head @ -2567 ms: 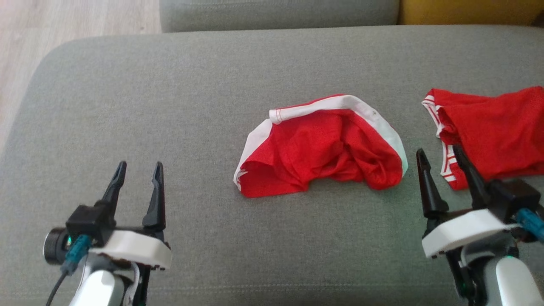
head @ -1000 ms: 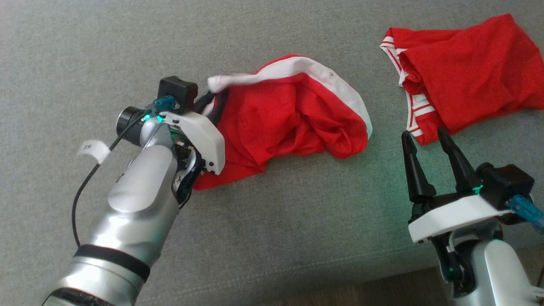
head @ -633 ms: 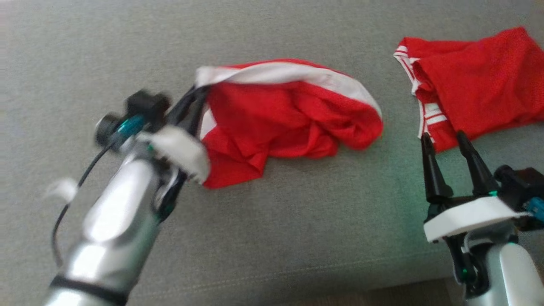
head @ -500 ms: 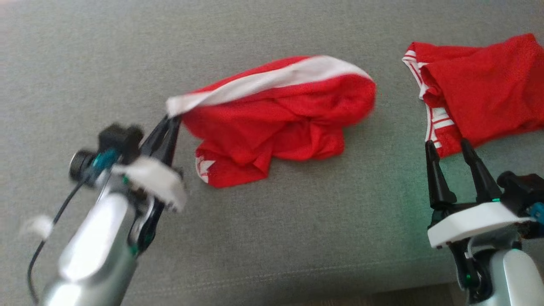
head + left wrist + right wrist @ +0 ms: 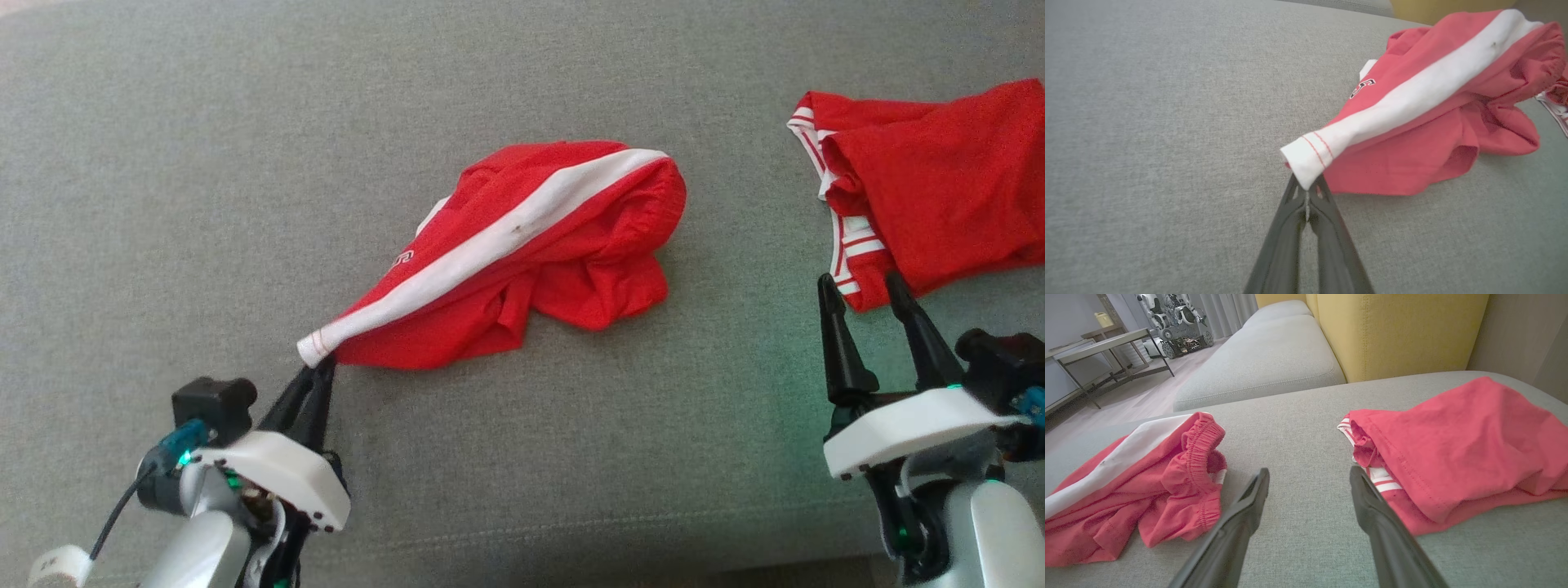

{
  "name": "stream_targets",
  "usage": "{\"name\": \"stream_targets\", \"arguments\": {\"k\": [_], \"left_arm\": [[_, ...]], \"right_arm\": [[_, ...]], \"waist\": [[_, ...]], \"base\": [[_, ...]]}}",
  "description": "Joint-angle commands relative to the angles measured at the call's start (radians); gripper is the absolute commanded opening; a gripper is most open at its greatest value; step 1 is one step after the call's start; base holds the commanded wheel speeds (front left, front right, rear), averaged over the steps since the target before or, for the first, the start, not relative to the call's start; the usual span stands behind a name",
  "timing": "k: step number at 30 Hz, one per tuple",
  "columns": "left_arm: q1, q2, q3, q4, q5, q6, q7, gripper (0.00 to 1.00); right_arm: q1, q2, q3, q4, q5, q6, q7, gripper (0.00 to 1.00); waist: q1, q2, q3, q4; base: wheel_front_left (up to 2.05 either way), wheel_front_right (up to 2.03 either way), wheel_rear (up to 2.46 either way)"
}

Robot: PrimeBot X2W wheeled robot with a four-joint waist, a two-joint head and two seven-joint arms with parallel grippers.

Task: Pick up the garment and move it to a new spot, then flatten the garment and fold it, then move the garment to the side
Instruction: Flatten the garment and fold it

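The garment (image 5: 539, 253) is a pair of red shorts with a broad white side stripe, lying stretched out on the grey cushion (image 5: 204, 163). My left gripper (image 5: 320, 367) is shut on the white hem corner (image 5: 1306, 161) at the garment's near left end, its fingers pinched together in the left wrist view (image 5: 1306, 200). The elastic waistband (image 5: 1198, 457) bunches at the far end. My right gripper (image 5: 865, 294) stands open and empty at the lower right, its fingers (image 5: 1249, 506) spread above bare cushion between the two red pieces.
A second red garment (image 5: 931, 188) with red-and-white striped trim lies at the right, just beyond my right fingertips (image 5: 1453, 445). A yellow cushion (image 5: 1400, 330) and another grey seat (image 5: 1261, 363) stand behind; a metal table (image 5: 1106, 343) is farther off.
My left gripper closed on the white hem and pulled it back toward me and to the left, stretching the garment out long. The head camera shifted. The right gripper stayed open.
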Motion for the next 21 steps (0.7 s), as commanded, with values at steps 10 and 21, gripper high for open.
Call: {"name": "stream_targets", "arguments": {"k": [10,21], "left_arm": [[-0.004,-0.016,0.096,-0.028,-0.007,0.043,-0.132,1.00],[0.024,-0.012,0.168,-0.209,0.073,0.114,-0.159,1.00]], "right_arm": [[-0.001,-0.004,0.031,-0.072,0.002,-0.001,0.012,1.00],[0.003,-0.004,0.025,-0.101,-0.012,-0.001,0.029,1.00]], "waist": [[0.0000,0.0000,-0.047,0.013],[0.0000,0.0000,-0.096,0.049]], "base": [[0.00,0.00,0.00],[0.00,0.00,0.00]]}}
